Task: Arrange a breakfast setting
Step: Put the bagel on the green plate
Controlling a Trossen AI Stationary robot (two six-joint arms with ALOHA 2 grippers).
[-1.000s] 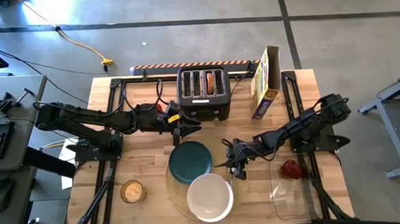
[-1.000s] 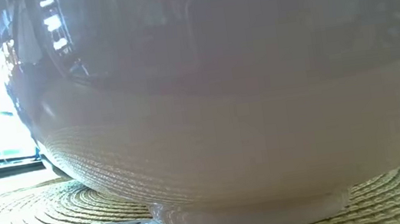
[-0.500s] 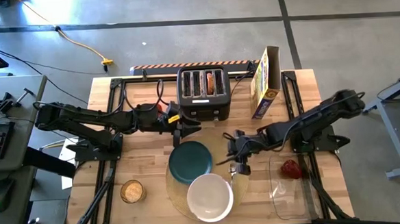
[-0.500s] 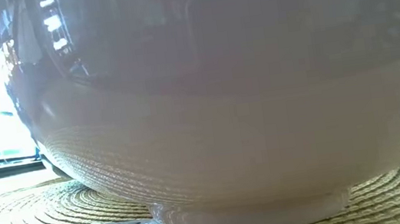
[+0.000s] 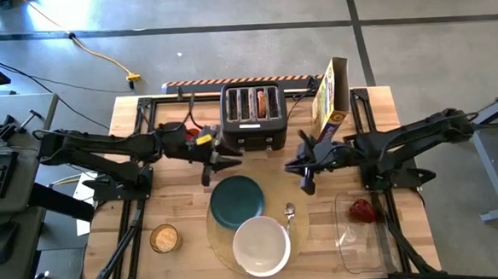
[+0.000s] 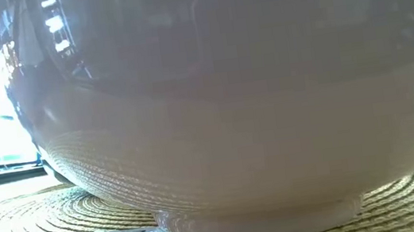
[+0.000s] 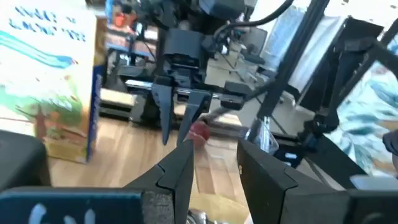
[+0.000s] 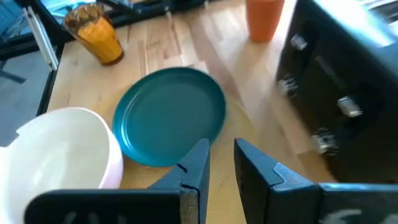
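Both arms are dark, pretty much matte black, built from slim tube links with chunkier blocks at the joints. The left arm has a small yellow tag near its wrist, and black cables loop around both bases. The left gripper has two black angular fingers with flat inner faces; the right gripper looks the same, wedge-shaped fingers on a black block body.

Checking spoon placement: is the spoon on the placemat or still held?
On the placemat: the spoon lies beside the white bowl, no hand touching it.
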